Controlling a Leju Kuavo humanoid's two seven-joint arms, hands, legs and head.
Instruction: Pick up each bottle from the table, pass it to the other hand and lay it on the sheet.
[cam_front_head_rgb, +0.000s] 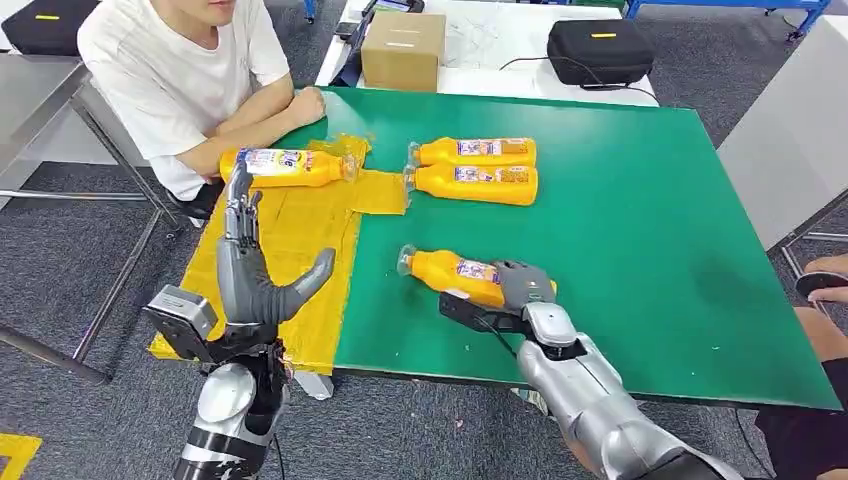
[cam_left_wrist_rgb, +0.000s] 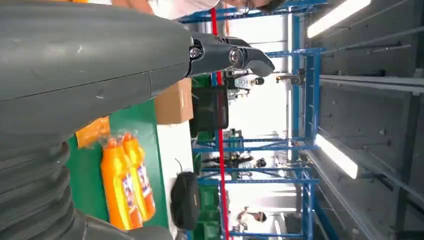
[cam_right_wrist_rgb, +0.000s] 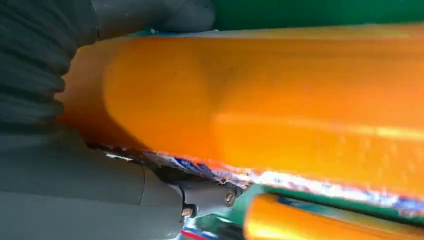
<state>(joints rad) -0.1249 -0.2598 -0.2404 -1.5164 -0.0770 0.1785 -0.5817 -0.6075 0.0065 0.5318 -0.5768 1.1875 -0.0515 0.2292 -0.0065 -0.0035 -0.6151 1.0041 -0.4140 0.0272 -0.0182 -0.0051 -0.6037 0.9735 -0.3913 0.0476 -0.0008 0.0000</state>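
An orange bottle (cam_front_head_rgb: 455, 273) lies on its side on the green table (cam_front_head_rgb: 640, 230), and my right hand (cam_front_head_rgb: 520, 290) wraps its base; up close the orange bottle (cam_right_wrist_rgb: 280, 105) sits against the palm with my right hand (cam_right_wrist_rgb: 75, 165) around it. My left hand (cam_front_head_rgb: 250, 265) stands upright over the yellow sheet (cam_front_head_rgb: 300, 260), fingers spread, holding nothing; my left hand (cam_left_wrist_rgb: 100, 65) appears large in its wrist view. One bottle (cam_front_head_rgb: 290, 166) lies on the sheet's far part. Two more bottles (cam_front_head_rgb: 475, 170) lie side by side on the table, the same pair of bottles (cam_left_wrist_rgb: 127, 182) in the left wrist view.
A person in a white shirt (cam_front_head_rgb: 180, 70) sits at the table's far left corner, forearm resting by the sheet. A cardboard box (cam_front_head_rgb: 403, 48) and a black case (cam_front_head_rgb: 600, 50) stand on a white table beyond. The table's right half is bare green.
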